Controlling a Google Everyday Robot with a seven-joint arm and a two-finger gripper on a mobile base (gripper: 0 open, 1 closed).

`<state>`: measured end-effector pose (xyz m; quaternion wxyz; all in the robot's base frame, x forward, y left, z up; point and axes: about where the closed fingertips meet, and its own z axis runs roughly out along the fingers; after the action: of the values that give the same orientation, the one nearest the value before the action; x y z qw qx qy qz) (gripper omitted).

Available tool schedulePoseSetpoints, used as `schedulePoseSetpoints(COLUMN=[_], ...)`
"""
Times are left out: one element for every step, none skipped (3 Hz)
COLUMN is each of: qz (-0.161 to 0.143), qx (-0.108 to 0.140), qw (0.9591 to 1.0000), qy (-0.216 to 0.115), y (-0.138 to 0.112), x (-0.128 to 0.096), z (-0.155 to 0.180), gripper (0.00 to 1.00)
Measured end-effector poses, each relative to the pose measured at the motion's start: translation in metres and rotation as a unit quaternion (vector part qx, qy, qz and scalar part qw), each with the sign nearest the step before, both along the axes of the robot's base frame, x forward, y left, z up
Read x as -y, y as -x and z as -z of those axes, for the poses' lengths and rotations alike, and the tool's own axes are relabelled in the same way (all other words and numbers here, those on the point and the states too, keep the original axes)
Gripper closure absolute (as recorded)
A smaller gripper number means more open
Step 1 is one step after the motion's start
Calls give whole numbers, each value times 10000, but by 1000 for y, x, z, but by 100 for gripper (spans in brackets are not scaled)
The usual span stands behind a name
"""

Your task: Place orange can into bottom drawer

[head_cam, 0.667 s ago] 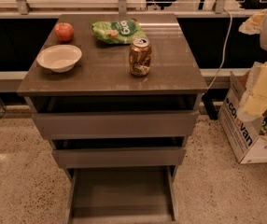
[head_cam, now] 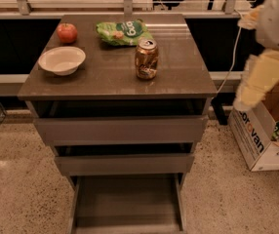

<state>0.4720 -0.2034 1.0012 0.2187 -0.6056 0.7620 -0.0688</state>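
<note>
The orange can [head_cam: 146,58] stands upright on the brown cabinet top [head_cam: 115,77], right of centre. The bottom drawer [head_cam: 127,203] is pulled out at the bottom of the view, with a bare flat floor and low sides. The two wider drawers above it, the top one [head_cam: 122,129] and the middle one [head_cam: 125,163], stand slightly open. My arm hangs at the right edge, off the cabinet, and its cream lower end with the gripper [head_cam: 244,100] points down, right of the cabinet's front corner and well away from the can.
A red apple [head_cam: 67,32], a white bowl [head_cam: 62,60] and a green snack bag [head_cam: 123,31] lie on the cabinet top. A cardboard box [head_cam: 256,140] stands on the floor at the right. A railing and a dark counter run behind.
My arm has shifted a little to the left, toward the cabinet. The can and the drawers have not moved.
</note>
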Motion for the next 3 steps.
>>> schedulePoseSetpoints(qz=[-138, -159, -162], qx=[246, 496, 495], qw=[9992, 9951, 9952], qy=[-292, -835, -833], y=[-75, -157, -156], x=[-15, -39, -39], z=[15, 39, 39], gripper=[0, 0, 0])
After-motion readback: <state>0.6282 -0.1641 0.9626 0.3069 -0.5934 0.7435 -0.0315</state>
